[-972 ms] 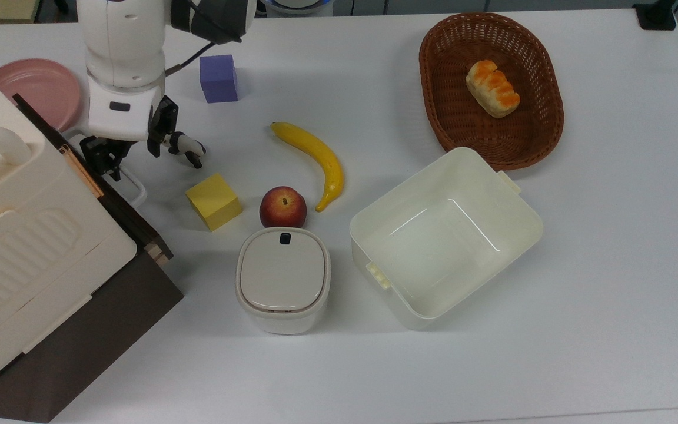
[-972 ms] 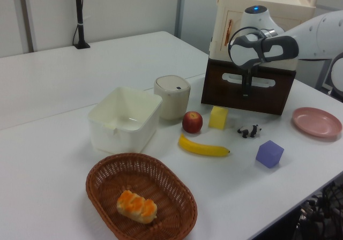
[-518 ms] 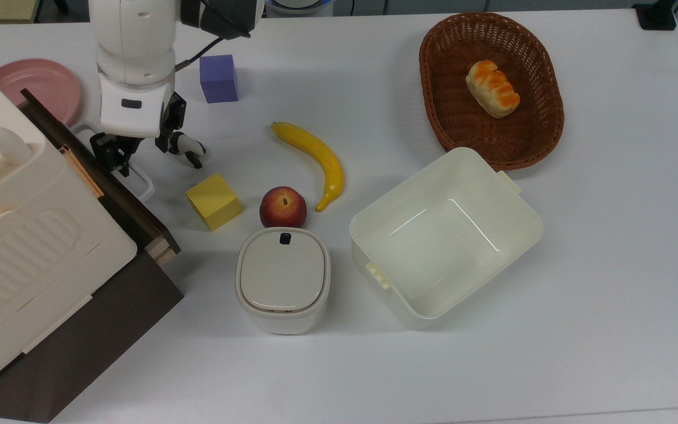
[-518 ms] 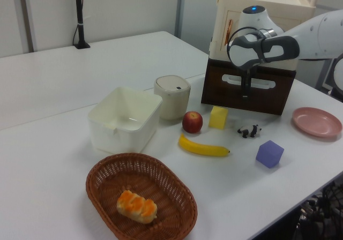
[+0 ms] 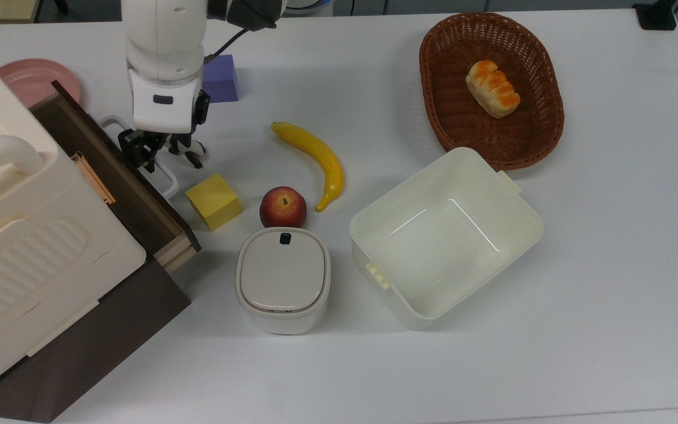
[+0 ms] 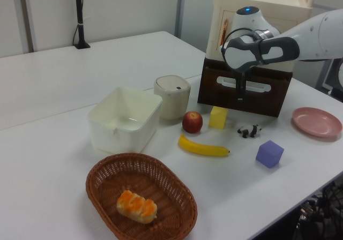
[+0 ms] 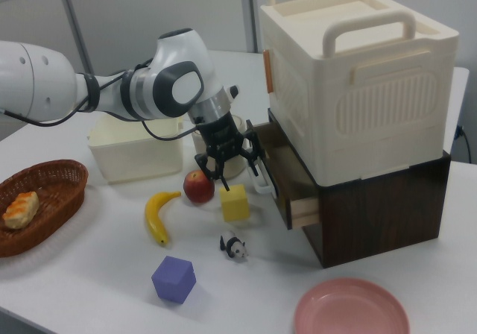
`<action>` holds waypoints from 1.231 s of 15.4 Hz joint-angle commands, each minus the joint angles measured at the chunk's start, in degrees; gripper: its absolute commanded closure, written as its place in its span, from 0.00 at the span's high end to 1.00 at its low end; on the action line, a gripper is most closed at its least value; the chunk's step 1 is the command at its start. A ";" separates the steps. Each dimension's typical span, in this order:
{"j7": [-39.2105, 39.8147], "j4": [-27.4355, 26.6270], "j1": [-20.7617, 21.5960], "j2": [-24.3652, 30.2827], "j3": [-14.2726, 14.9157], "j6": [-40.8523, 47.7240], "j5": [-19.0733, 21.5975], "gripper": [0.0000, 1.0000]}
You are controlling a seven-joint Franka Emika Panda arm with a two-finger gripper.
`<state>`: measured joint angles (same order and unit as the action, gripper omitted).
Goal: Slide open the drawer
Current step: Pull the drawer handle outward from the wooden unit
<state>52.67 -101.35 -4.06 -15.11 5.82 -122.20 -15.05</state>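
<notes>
The wooden drawer (image 5: 139,197) stands part-way out of the dark brown cabinet under the cream ribbed case (image 5: 27,247). Its dark front panel (image 6: 265,98) carries a white loop handle (image 5: 167,179). My gripper (image 5: 142,153) hangs straight down over that handle, its black fingers wide apart, one hooked behind the bar. In the left view the gripper (image 6: 239,94) sits at the middle of the handle (image 6: 256,88). In the right view the gripper (image 7: 242,168) is just in front of the protruding drawer (image 7: 277,171), whose light-brown side edge shows.
Close in front of the drawer lie a yellow cube (image 5: 213,201), a panda toy (image 5: 187,148), an apple (image 5: 283,206) and a banana (image 5: 315,162). A purple cube (image 5: 222,82), pink plate (image 5: 30,79), lidded bin (image 5: 283,280), cream tub (image 5: 401,303) and bread basket (image 5: 430,88) stand around.
The drawer has slid further out toward the top view's right, the gripper moving with the handle. The cabinet and case have shifted slightly too.
</notes>
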 commanded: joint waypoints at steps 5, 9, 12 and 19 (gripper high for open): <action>-0.28 -3.50 2.57 2.19 -1.95 2.76 0.98 0.73; 0.59 -5.69 2.22 4.29 -1.87 2.76 0.98 0.73; 0.68 -7.54 2.31 5.61 -1.87 2.85 0.54 0.73; 0.60 -9.83 2.57 7.11 -1.95 2.94 0.28 0.73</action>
<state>51.86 -107.39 -2.84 -9.94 4.45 -121.66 -15.07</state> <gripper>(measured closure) 0.269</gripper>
